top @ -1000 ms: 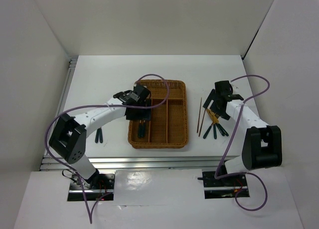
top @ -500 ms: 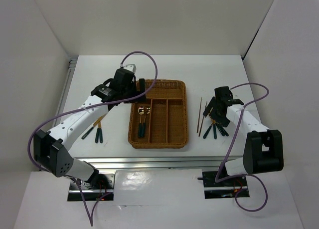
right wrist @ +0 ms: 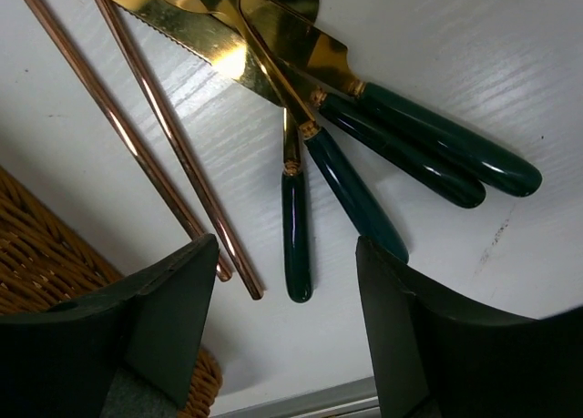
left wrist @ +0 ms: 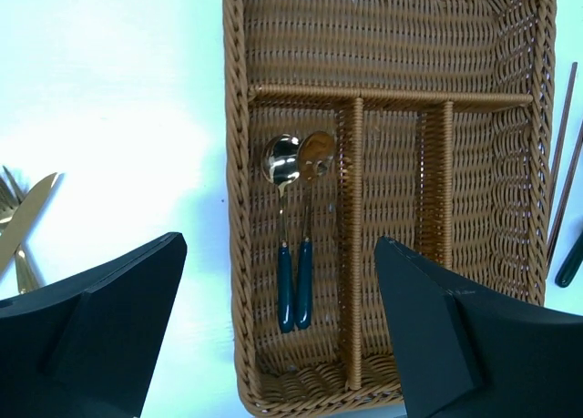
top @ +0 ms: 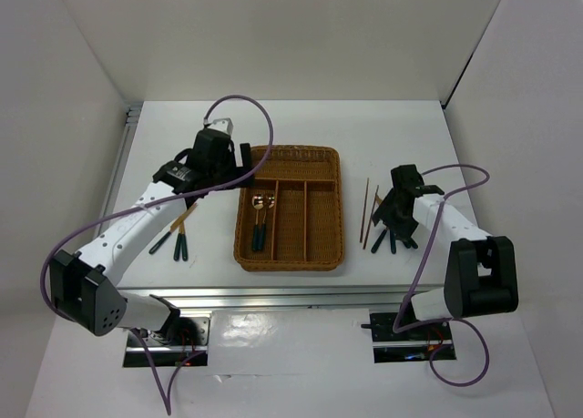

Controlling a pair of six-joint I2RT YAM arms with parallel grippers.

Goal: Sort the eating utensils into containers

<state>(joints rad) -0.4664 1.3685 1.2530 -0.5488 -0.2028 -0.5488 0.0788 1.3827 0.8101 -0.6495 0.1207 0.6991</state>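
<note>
The brown wicker tray [top: 342,209] lies mid-table. Two gold spoons with dark handles [top: 260,222] lie side by side in its left long slot, also in the left wrist view [left wrist: 296,254]. My left gripper [top: 246,161] hangs open and empty above the tray's far left corner [left wrist: 282,345]. My right gripper [top: 393,216] is open and low over a pile of dark-handled knives and forks [right wrist: 364,154], its fingers on either side of one handle end [right wrist: 296,245]. Two reddish chopsticks [top: 367,209] lie between the pile and the tray, also in the right wrist view [right wrist: 164,145].
More gold utensils with dark handles [top: 178,234] lie on the table left of the tray, their gold tips in the left wrist view [left wrist: 23,227]. The tray's corner [right wrist: 36,272] is close to my right gripper's left finger. The table's near edge runs just below.
My left gripper has drawn up and back out of the tray's left slot, leaving the spoons there. My right gripper has come down closer over the right pile.
</note>
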